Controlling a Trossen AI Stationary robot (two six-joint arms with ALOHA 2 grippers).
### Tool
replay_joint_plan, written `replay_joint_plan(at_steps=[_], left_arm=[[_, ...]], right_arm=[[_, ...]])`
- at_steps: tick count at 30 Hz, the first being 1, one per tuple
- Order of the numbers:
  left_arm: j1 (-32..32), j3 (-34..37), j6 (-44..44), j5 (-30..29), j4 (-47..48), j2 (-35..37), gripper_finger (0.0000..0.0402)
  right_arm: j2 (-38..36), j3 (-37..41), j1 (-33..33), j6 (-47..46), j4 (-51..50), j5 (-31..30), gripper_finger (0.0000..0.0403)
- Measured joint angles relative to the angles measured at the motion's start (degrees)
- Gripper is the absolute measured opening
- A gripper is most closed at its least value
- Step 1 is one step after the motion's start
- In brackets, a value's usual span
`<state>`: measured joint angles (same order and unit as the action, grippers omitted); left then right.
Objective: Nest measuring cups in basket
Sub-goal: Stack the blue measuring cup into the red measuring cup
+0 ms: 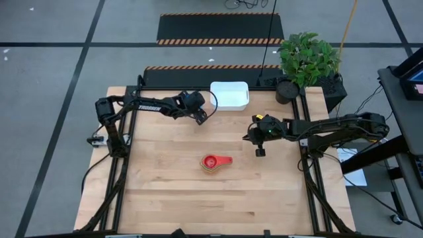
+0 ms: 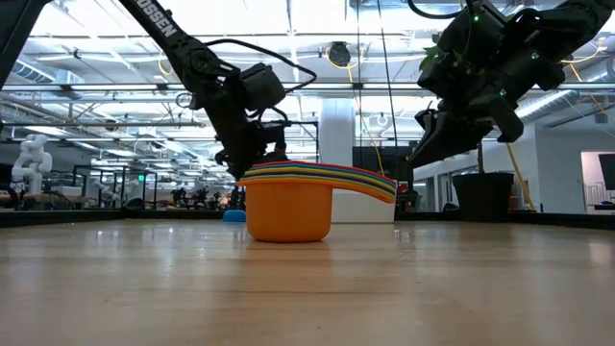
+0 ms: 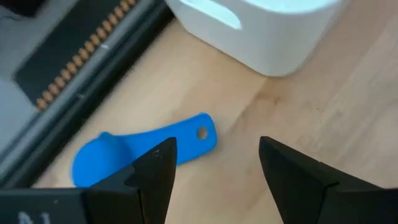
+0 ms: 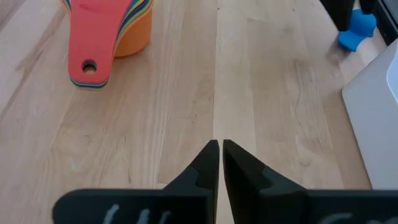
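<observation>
**Not there yet: the stack and one blue cup left outside the basket**

Directly below the left gripper (image 3: 214,165), whose fingers are spread apart with nothing between them, a blue measuring cup (image 3: 140,152) is seen lying on the wooden table (image 1: 165,198), its handle pointing toward the basket (image 1: 230,95). The cup lies just beside the basket's outer wall, not inside it. To take it well, the spread fingers would best be lowered astride the flat handle or the bowl's rim and closed only once both tips are level with the plastic; the cup lies so near the basket wall that a slanted approach could jam a finger against it.

Farther out, the right gripper (image 4: 219,155) is held above the table a little right of its middle, its fingers pressed together and holding nothing. Between the two arms, nearer the table's middle, the nested stack of cups (image 1: 215,162) is found, red on top and an orange bowl at the bottom, well apart from the basket. The stack, judged from its place, remains to be carried into the basket, as does the blue cup.
</observation>
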<state>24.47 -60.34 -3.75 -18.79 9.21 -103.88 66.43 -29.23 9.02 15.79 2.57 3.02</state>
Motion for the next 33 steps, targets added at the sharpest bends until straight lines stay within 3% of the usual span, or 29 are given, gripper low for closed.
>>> replay_joint_plan(at_steps=[10,19,33], left_arm=[[-1.9,-0.3,-2.0,-3.1,-5.3,-3.7,0.0230],[-2.4,-8.3,-2.5,-6.4,1.5,-12.5,0.0230],[0.6,-9.9,-1.4,-7.6,3.3,-13.2,0.0230]], right_arm=[[0.0,0.0,0.0,0.1,0.6,0.0,0.0013],[0.0,0.0,0.0,0.1,0.6,0.0,0.0013],[0.0,2.1,0.0,-0.1,-0.4,0.0,0.0013]])
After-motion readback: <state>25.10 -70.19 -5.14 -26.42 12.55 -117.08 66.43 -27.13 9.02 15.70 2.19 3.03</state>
